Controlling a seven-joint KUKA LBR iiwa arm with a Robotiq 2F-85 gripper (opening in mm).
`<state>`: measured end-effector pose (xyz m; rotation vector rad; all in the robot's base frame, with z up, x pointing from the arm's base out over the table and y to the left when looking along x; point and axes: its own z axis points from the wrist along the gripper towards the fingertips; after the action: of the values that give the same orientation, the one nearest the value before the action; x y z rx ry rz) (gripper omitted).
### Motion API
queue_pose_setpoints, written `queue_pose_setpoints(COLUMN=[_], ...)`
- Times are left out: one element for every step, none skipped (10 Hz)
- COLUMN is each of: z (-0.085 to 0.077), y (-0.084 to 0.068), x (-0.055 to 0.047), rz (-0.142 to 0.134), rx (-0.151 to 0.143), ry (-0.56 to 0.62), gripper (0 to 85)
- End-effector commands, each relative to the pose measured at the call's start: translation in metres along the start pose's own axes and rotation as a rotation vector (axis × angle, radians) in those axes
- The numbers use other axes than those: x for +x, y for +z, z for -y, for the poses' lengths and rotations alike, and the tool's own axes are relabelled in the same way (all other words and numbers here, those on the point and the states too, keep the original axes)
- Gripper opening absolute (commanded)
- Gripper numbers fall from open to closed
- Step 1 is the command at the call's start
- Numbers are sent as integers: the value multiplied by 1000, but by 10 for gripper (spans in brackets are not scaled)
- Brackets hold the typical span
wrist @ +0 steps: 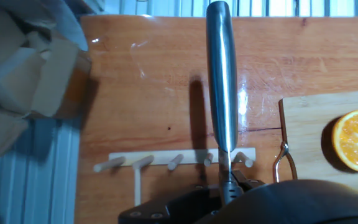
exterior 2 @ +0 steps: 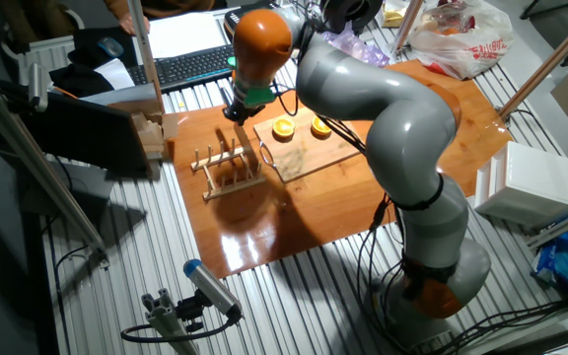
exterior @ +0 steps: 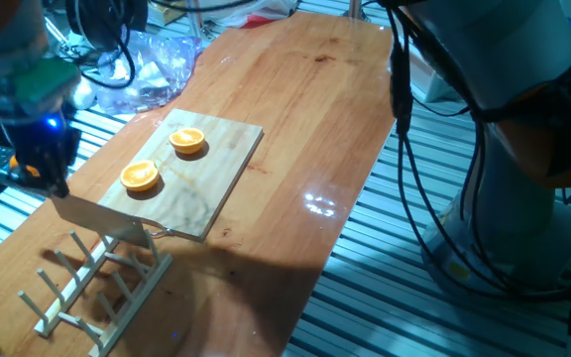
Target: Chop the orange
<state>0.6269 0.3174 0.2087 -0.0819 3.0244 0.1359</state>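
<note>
So the orange is already in two pieces: one half (exterior: 140, 177) and the other half (exterior: 187, 141) both sit cut face up on the cutting board (exterior: 216, 159), a little apart from each other. In the hand view we only catch one half (wrist: 357, 140) at the right edge, on the board (wrist: 309, 134).

Handling-wise we reckon these are light, a bit squishy and wet on the cut face, so slippery on top and easy to mash if squeezed hard. The rind is the firmer part, so if we had to pick one up we'd take it across the rounded sides, low down near the board, not on the pulp. Dome down, they could rock or slide.

The gripper (exterior: 46, 171) is off the board, hanging above the dish rack (exterior: 97, 283) at the near end of the wooden surface (exterior: 305, 109), with the halves well off to its side. It's clamped on a knife (wrist: 222, 81); the blade (exterior: 102, 218) pokes out toward the rack pegs. We can't actually see the fingertips in the hand view, but the knife stays put along the camera axis, so we judge it's closed on the blade
</note>
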Motion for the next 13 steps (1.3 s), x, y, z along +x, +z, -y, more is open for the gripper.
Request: queue_pose_setpoints(z=[0,-1,1,3,4,6,10,13,15,15,16,18,18], y=[9,18,26,31,34,39,45,51,57,63,68,71,74], x=[1,3,4,6,7,9,12,13,15,18,19,19,19], rz=[9,17,17,16,13,11,21,21,22,22,25,29,40], rx=[13,25,20,17,15,18,34,24,18,16,21,21,40], ry=[-1,-4,-10,-14,-15,-19,-34,-38,-38,-31,-34,-37,-46], gripper=[0,0,0,0,0,0,0,0,0,0,0,0,0])
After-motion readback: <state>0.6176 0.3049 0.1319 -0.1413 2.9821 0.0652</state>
